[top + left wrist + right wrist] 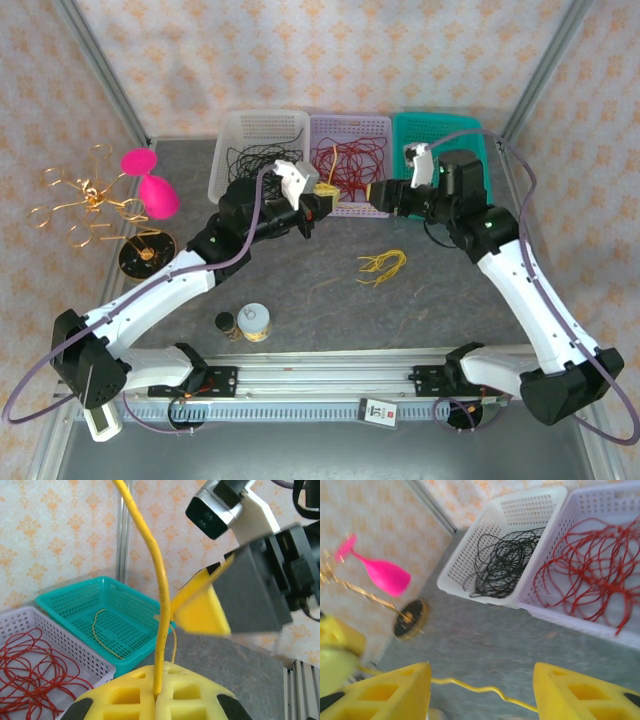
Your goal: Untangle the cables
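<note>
Yellow strand (159,605) rises upright from the left gripper (157,692), whose two fingers are pressed together on its lower end; just beside it in that view hangs one yellow finger of the right gripper (480,674), whose fingers stand spread wide apart in its own wrist view, with the strand crossing low in the gap between them; whether it touches either finger I cannot tell. From above, the two grippers meet over the grey table (300,290), in front of the lilac basket (350,125). The rest of the cables (382,265) lie as a small loose yellow bundle on the table, nearer the arm bases and apart from both grippers. The white basket (530,510) holds black wires (502,562); the lilac basket holds red wires (585,565); the teal basket (125,622) holds one thin yellow wire (96,624). A pink glass (385,575) and a gold ornament (85,200) stand at the table's left side.
</note>
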`<state>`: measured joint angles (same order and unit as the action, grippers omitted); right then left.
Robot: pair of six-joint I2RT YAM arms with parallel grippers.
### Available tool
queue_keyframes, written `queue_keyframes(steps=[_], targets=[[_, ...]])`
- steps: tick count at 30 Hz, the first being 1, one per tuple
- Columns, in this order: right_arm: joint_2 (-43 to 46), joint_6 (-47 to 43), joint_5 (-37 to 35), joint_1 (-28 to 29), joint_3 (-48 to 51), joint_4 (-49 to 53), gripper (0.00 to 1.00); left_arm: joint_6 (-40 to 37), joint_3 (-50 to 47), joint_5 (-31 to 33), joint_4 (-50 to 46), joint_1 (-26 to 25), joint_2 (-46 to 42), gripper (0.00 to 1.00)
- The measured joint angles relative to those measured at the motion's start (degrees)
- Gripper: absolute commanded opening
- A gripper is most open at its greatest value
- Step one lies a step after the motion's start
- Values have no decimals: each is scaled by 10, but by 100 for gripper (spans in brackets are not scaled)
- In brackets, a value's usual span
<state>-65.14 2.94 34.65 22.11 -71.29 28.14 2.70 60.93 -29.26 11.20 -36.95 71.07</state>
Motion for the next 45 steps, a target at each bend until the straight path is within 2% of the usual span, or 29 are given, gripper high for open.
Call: queue_keyframes(steps=[4,8,14,20,22,23,24,26,27,28,29,31,32,33,38,45], targets=[[17,-167,45,1,80,-11,63,-17,31,-11,-34,0,10,0],[11,-273,75,9,124,-16,62,-28,39,-23,-59,3,11,0],[2,-337,66,12,129,-78,51,-33,40,-35,-84,4,11,0],[-16,-371,50,14,128,-105,56,-37,47,-42,-95,4,15,0],[-33,-385,50,15,121,-100,55,-39,49,-45,-96,4,16,0],[-43,-390,50,16,117,-99,52,-39,49,-46,-96,4,16,0],[-54,-395,50,18,113,-97,45,-41,50,-47,-96,4,16,0],[-69,-402,47,20,110,-97,20,-41,51,-48,-97,4,16,0],[-76,-407,42,21,108,-97,12,-41,52,-48,-99,4,17,0],[-82,-410,41,22,105,-97,5,-42,55,-48,-103,4,19,7],[-84,-410,38,24,101,-97,0,-42,56,-46,-103,4,21,27],[-86,-406,18,26,91,-97,0,-39,58,-32,-104,4,24,73],[-87,-401,9,26,86,-96,0,-36,58,-23,-103,4,24,93],[-89,-390,-3,23,76,-95,0,-29,58,-9,-101,4,24,99],[-132,-322,-74,-12,-23,-80,0,4,43,43,-75,5,8,99],[-285,-184,-162,-109,-268,-38,0,34,-1,68,-53,6,-52,99]])
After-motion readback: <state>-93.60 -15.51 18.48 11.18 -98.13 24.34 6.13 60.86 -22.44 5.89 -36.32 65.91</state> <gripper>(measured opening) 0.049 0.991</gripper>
